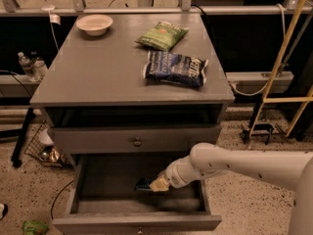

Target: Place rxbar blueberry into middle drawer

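Dark blue rxbar blueberry (143,183) at claw (157,184) inside open grey middle drawer (100,180)

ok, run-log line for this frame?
phase: place | gripper: down inside open middle drawer | rxbar blueberry: at gripper tip, over drawer floor | release: gripper opening | blue chip bag, green chip bag: on cabinet top
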`<state>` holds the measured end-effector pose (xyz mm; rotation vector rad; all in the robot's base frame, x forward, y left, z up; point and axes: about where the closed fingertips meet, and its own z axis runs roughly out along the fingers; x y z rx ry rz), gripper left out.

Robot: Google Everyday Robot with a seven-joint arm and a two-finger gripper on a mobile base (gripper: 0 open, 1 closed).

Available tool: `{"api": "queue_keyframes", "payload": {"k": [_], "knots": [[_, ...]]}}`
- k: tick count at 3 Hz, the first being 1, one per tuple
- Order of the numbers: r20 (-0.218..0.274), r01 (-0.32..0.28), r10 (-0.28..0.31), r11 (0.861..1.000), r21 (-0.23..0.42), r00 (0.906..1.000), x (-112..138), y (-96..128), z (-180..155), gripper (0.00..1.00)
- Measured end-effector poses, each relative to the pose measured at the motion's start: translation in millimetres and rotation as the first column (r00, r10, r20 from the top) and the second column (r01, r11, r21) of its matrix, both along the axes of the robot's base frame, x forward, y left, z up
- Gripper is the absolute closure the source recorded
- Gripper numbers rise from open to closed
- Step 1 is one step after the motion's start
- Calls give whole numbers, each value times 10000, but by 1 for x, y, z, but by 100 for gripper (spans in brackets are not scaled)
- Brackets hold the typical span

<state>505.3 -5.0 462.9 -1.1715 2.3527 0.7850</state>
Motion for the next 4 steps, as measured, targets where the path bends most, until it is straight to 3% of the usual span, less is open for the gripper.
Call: {"api": "queue_keyframes", "payload": {"k": [1,2,3,4], "knots": [[-15,-20,20,10000,5,10000,-1,1,-1,1],[468,455,-444,9987,-236,9979,-3,-25,10,0],[723,931,-908,9952,-289,9932,-5,-69,16,0],[762,1390,-1418,9895,406,9870,-7,-113,14,0]]}}
